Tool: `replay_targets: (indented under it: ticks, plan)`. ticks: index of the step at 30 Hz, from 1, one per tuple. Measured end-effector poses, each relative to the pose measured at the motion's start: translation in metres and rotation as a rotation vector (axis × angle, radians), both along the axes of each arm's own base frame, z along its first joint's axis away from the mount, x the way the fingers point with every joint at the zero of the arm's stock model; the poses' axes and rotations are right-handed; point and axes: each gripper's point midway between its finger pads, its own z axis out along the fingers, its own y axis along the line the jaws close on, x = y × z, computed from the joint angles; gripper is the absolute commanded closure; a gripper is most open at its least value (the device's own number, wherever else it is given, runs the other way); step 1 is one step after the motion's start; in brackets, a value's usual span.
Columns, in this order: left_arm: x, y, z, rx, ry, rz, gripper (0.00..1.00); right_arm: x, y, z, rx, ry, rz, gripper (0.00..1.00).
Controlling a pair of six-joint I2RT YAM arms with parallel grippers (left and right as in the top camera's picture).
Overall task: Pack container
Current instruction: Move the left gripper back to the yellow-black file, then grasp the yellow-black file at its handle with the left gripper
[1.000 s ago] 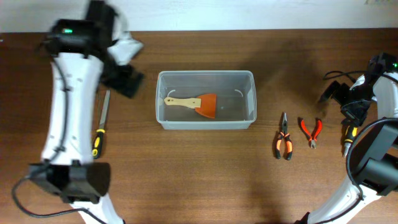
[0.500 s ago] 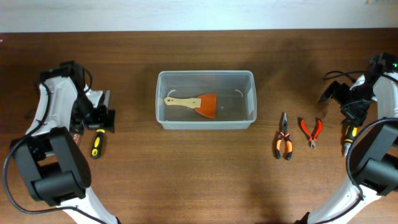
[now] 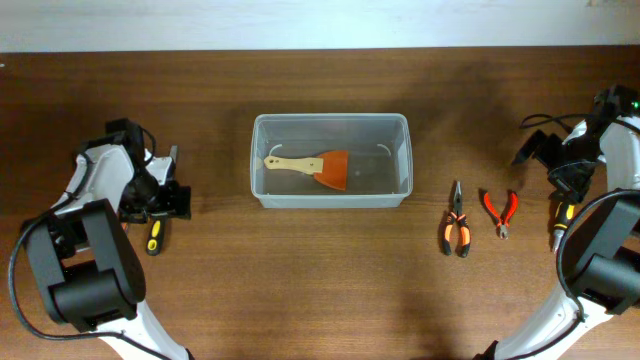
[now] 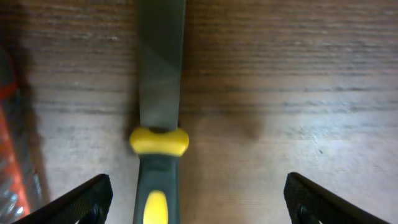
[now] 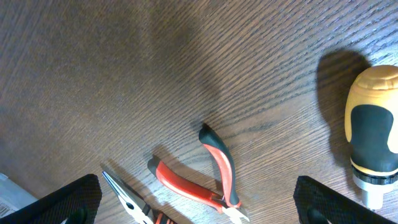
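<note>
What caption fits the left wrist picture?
Open left gripper above a grey metal file with a yellow-and-black handle.

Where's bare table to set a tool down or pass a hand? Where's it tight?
Free: the wide front strip of table in front of the container; the back strip behind it; the stretch between container and left gripper. Crowded: right side, where long-nose pliers, red cutters and a screwdriver lie close together; far left, where the open left gripper straddles the file.

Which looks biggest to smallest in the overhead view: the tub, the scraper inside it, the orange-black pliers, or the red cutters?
1. tub
2. scraper
3. pliers, only a little shorter than the scraper
4. red cutters
</note>
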Motion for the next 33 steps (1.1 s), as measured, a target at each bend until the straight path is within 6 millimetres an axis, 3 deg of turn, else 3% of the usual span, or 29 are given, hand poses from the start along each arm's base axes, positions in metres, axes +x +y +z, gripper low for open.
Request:
replay_targets:
  ticks: [5, 8, 14, 17, 29, 33]
  plan:
    - [0.000, 0.000, -0.006, 0.003, -0.009, 0.000, 0.11, 0.000, 0.000, 0.000, 0.000, 0.000, 0.000, 0.01]
    - [-0.003, -0.001, -0.008, 0.001, -0.002, 0.000, 0.23, 0.000, 0.000, 0.000, 0.000, 0.000, 0.000, 0.01]
    - [0.004, 0.001, -0.010, 0.008, -0.031, -0.003, 0.30, 0.000, 0.000, 0.000, 0.000, 0.000, 0.000, 0.01]
    - [0.004, 0.002, -0.014, 0.010, -0.020, -0.001, 0.40, 0.000, 0.000, 0.000, 0.000, 0.000, 0.000, 0.01]
    - [0.005, 0.009, -0.015, 0.042, -0.022, 0.001, 0.67, 0.000, 0.000, 0.000, 0.000, 0.000, 0.000, 0.01]
    - [0.007, 0.009, -0.015, 0.043, -0.030, 0.000, 0.69, 0.000, 0.000, 0.000, 0.000, 0.000, 0.000, 0.01]
